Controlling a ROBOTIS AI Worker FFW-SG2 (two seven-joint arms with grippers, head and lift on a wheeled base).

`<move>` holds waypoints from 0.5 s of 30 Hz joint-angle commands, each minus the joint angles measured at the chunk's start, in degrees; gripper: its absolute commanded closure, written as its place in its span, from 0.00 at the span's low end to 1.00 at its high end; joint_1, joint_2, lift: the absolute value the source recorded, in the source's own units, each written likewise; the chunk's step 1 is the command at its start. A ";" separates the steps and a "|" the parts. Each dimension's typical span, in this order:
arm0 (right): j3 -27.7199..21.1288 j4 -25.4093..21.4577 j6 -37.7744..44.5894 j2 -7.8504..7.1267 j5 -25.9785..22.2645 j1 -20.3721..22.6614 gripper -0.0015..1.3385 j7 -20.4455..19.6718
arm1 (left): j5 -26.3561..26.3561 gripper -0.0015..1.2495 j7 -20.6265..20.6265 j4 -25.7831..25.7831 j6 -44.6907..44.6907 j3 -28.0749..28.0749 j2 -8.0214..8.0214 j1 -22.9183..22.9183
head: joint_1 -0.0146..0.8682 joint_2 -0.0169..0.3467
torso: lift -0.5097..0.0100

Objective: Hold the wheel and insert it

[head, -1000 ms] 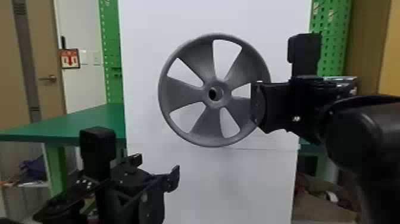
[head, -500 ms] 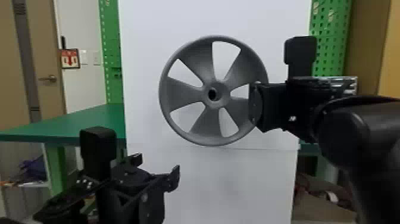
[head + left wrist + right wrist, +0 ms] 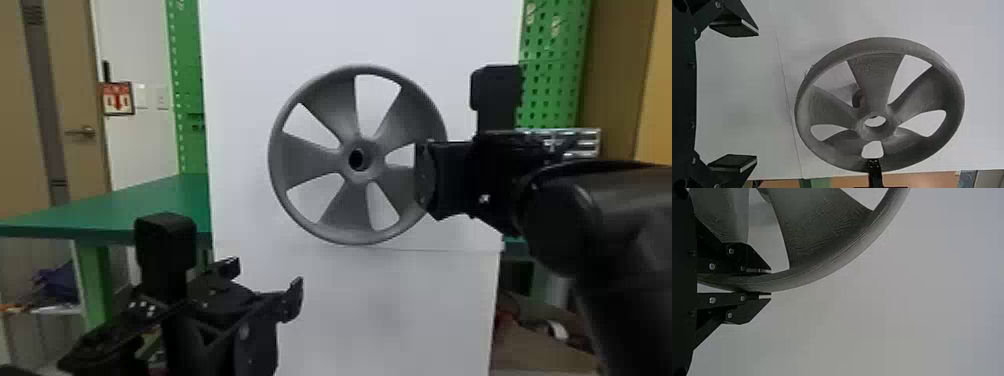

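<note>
White board (image 3: 240,100) stood behind wheel (image 3: 310,156). Right gripper (image 3: 770,283) pinched rim (image 3: 809,275) (best spot, probably); left gripper (image 3: 757,96) gaped. Wheel looked light, stiff.

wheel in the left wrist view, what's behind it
Behind the wheel stands the white panel, and a dark curved piece shows through one gap. Whatever the spokes cover can't be seen.
</note>
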 commanded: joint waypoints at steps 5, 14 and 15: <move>0.43 2.14 -1.49 0.05 -0.15 -0.87 0.90 0.04 | 0.00 0.12 0.00 0.10 -0.07 -0.03 0.07 -0.06 | 0.22 0.32 | 0.03; 1.04 4.08 -2.98 0.05 -0.33 -1.40 0.90 0.04 | 0.00 0.12 0.00 0.18 -0.24 -0.12 0.07 -0.06 | 0.22 0.32 | 0.03; 1.22 4.43 -3.34 0.05 -0.33 -1.49 0.90 0.04 | 0.00 0.12 0.00 0.18 -0.24 -0.12 0.07 -0.06 | 0.22 0.32 | 0.03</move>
